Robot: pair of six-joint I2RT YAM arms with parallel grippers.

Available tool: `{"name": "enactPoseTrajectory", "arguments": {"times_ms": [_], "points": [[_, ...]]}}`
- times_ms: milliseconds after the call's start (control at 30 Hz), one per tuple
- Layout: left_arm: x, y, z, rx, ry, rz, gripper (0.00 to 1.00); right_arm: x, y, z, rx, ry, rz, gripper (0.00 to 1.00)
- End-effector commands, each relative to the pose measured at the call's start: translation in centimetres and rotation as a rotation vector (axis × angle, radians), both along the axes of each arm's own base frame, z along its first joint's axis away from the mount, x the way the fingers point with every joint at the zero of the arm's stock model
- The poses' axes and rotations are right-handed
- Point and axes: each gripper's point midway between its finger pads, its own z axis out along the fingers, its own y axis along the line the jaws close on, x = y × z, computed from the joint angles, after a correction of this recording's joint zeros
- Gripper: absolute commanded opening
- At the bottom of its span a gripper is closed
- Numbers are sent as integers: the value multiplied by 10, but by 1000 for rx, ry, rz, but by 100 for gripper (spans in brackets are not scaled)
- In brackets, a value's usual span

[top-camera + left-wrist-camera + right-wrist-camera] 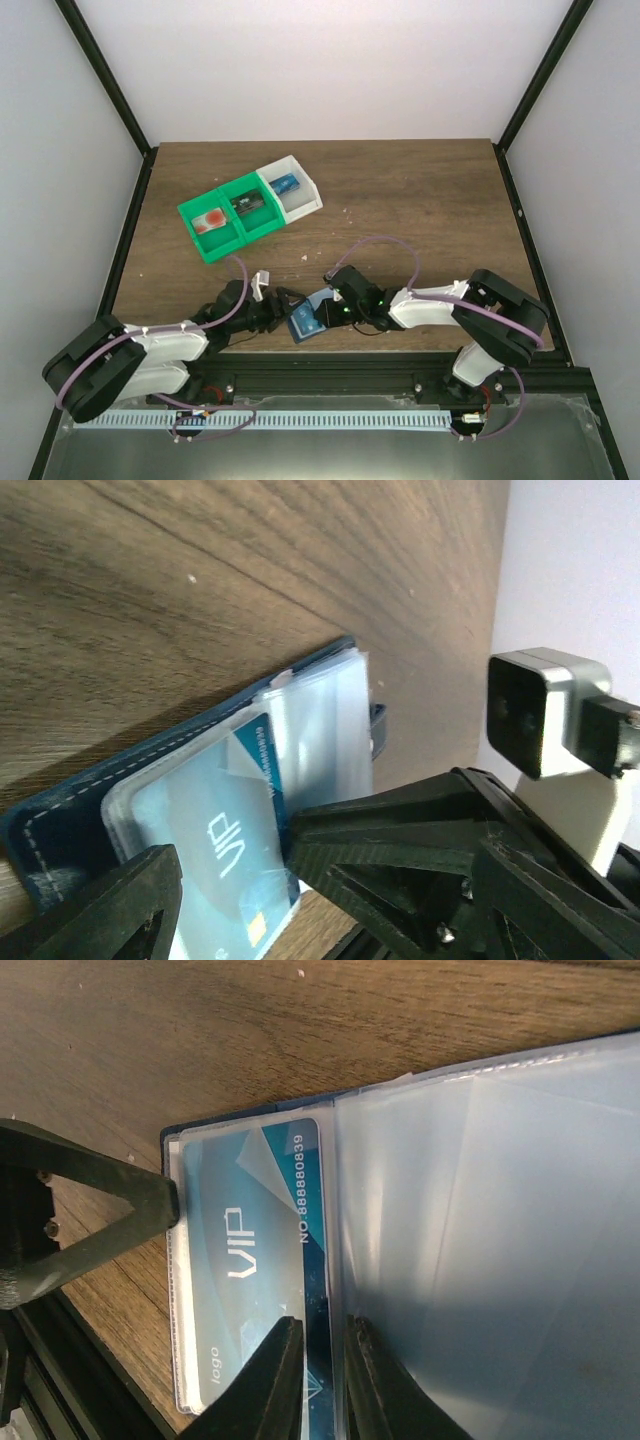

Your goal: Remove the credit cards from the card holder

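Observation:
The card holder (303, 325) lies open near the table's front edge, navy cover (60, 815) down. Its clear sleeves (480, 1220) fan up on the right. A blue VIP credit card (245, 1260) sits in the left sleeve and also shows in the left wrist view (215, 860). My left gripper (285, 312) is open wide, with one finger (130, 905) at the sleeve's outer edge. My right gripper (320, 1345) has its fingers a narrow gap apart. The card's inner edge and the sleeve edge lie in that gap. It shows from the side in the left wrist view (380, 830).
A green tray (232, 228) joined to a white tray (305, 200) stands at the back left, with cards in the compartments. The black frame rail (330, 365) runs just in front of the holder. The two grippers almost touch.

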Motion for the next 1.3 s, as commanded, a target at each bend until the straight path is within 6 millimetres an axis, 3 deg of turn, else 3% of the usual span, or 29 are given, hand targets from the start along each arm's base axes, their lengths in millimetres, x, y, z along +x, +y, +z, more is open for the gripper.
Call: {"name": "enactPoseTrajectory", "arguments": {"times_ms": [0, 433, 633, 1267], "points": [[0, -3, -2, -14, 0, -5, 81, -2, -6, -6, 5, 35, -7, 14], [3, -5, -26, 57, 31, -20, 81, -3, -11, -5, 74, 77, 0, 12], [3, -3, -27, 74, 26, -17, 81, -2, -16, -1, 101, 79, -9, 1], [3, 6, -30, 128, 12, 1, 81, 6, -33, 5, 89, 61, -74, 1]]}}
